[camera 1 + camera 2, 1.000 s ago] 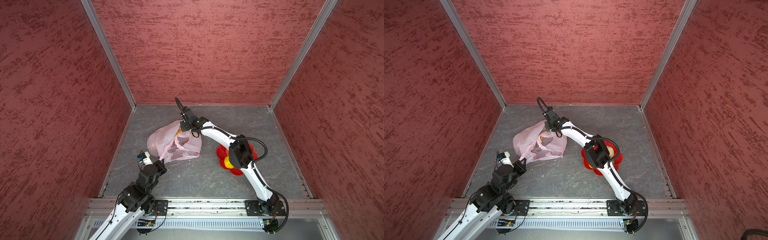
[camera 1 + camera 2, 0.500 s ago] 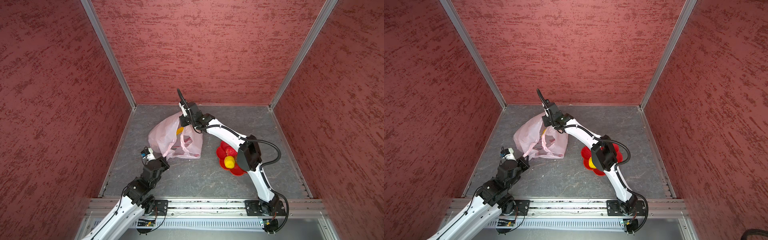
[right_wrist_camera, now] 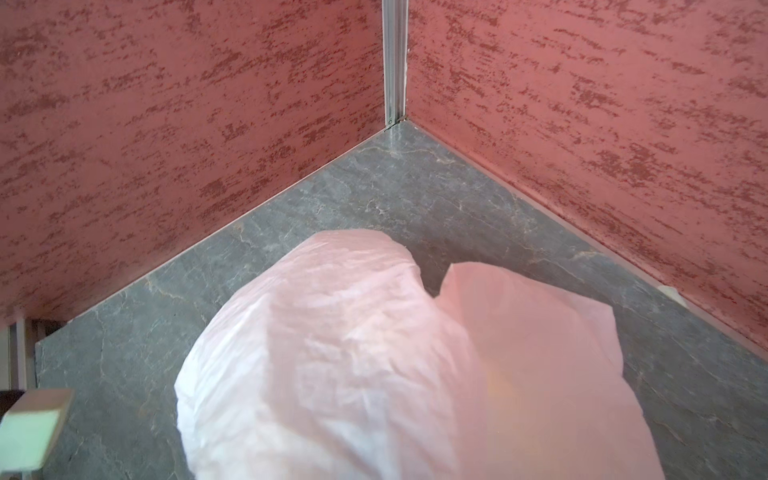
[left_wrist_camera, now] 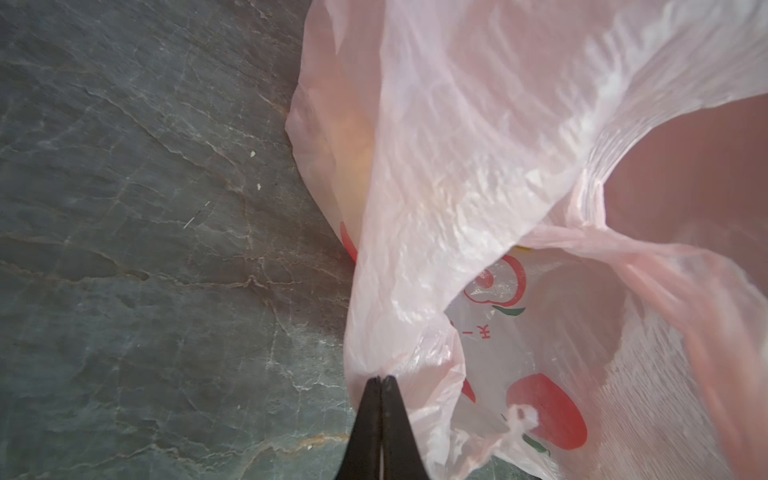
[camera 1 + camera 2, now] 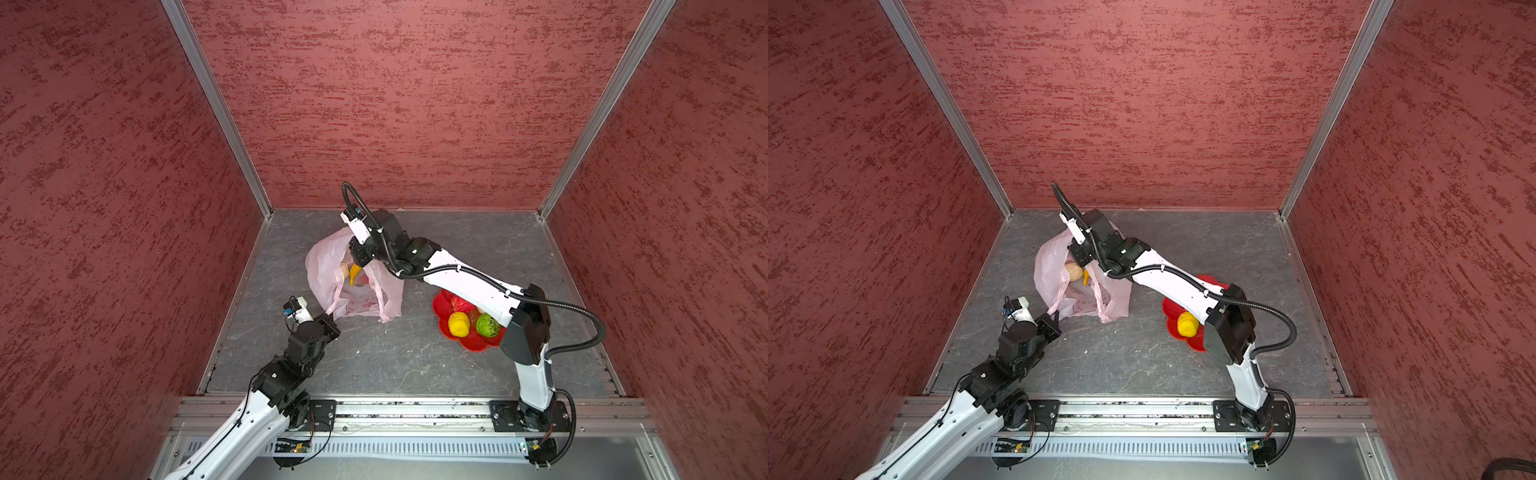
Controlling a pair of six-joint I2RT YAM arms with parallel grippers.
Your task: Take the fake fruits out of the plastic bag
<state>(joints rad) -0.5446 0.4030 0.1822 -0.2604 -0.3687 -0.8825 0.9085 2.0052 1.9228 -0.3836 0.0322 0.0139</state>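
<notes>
Red plate (image 5: 471, 344) on seemingly stone tabletop (image 5: 395, 365)

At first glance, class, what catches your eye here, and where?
The pale-pink plastic bag stands out mid-table, its handle pinched in the left gripper, with a yellow banana and a beige ball showing in its mouth. To its right, a red flower-shaped plate holds a red ball, a yellow ball and a green ball.

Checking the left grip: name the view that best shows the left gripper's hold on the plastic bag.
The left wrist view: the left gripper is shut on the plastic bag, close up. Both top views show it small; the right wrist view shows only bag.
</notes>
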